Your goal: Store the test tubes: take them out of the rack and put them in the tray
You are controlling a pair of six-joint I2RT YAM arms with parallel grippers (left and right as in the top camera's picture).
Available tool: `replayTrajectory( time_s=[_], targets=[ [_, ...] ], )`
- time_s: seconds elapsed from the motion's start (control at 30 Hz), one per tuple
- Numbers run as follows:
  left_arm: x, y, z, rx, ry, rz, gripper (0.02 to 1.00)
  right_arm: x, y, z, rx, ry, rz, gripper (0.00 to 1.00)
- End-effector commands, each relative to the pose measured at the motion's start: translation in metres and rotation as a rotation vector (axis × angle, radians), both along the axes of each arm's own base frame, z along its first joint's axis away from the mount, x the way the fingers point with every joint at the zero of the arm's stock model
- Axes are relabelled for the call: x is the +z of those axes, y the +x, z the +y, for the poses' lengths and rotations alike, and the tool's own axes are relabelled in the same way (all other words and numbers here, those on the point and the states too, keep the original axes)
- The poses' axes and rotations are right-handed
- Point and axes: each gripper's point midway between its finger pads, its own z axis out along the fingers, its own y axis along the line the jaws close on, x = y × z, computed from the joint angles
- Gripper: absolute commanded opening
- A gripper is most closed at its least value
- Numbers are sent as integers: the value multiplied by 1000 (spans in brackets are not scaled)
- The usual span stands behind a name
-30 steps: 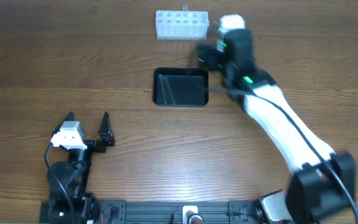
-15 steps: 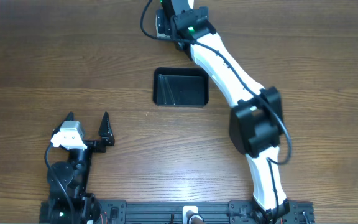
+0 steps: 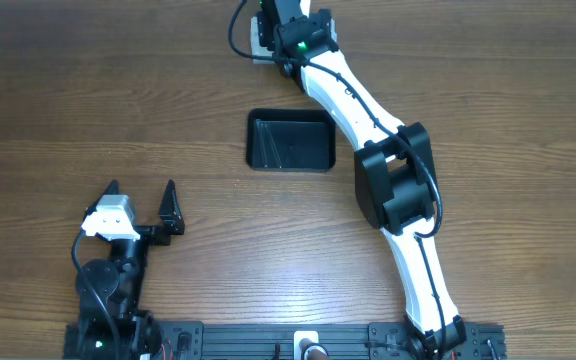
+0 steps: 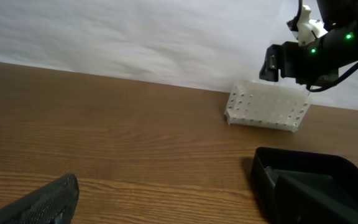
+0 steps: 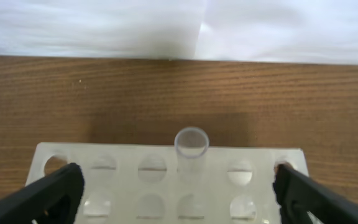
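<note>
— Over the brown wooden table (image 3: 88,90), seen from above: where to find the translucent white plastic test-tube rack (image 3: 256,45)?
— Up at the far edge, mostly tucked beneath the wrist of the white right arm (image 3: 353,95). Closer to the bases, apart from it, look for the black rectangular plastic tray (image 3: 249,142).
— And the left gripper (image 3: 140,195)?
— Parked low beside its own base, well apart from rack and tray. Spread open, holding nothing.
— Next, through the left wrist camera?
— Shows the rack broadside, long axis running across, at the foot of a white backdrop (image 4: 135,31). Shows the right arm's dark wrist hanging just above it, and a corner of the tray nearer, not touching the rack.
— Finally, from the right wrist?
— Looks down on a clear cylindrical test tube (image 5: 190,149). Stands upright in the rack's row nearest the backdrop, long axis vertical, round open mouth pointing up toward the camera. Sits about midway along that row, with open holes on either side.
— Any grip on it?
— None. Find the right gripper (image 5: 180,190) splayed wide, one black finger near each end of the rack, well clear of the tube. Puts the rack's long axis straight across from finger to finger, with the tube between them.
</note>
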Motion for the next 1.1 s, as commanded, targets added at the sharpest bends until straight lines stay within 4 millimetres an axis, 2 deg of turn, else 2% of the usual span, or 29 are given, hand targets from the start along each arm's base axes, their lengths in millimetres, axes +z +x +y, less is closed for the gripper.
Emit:
replayTrajectory(
  time_s=[0.03, 0.33, 0.5, 0.73, 0.97, 1.1],
  targets=[
    [-1, 0, -3, -16, -8, 0, 1000, 8, 8, -3, -15, -2, -31, 757],
    [-1, 0, -3, -16, -8, 0, 1000, 5, 12, -6, -22, -3, -39, 599],
    [-1, 0, -3, -16, -8, 0, 1000, -5, 16, -5, -13, -15, -44, 606],
    [-1, 0, -3, -16, -8, 0, 1000, -6, 18, -10, -21, -15, -43, 573],
    [-1, 0, -3, -16, -8, 0, 1000, -5, 18, -10, -21, -15, -44, 364],
    [-1, 0, -3, -16, -8, 0, 1000, -5, 18, -10, -21, -15, -44, 332]
  ],
)
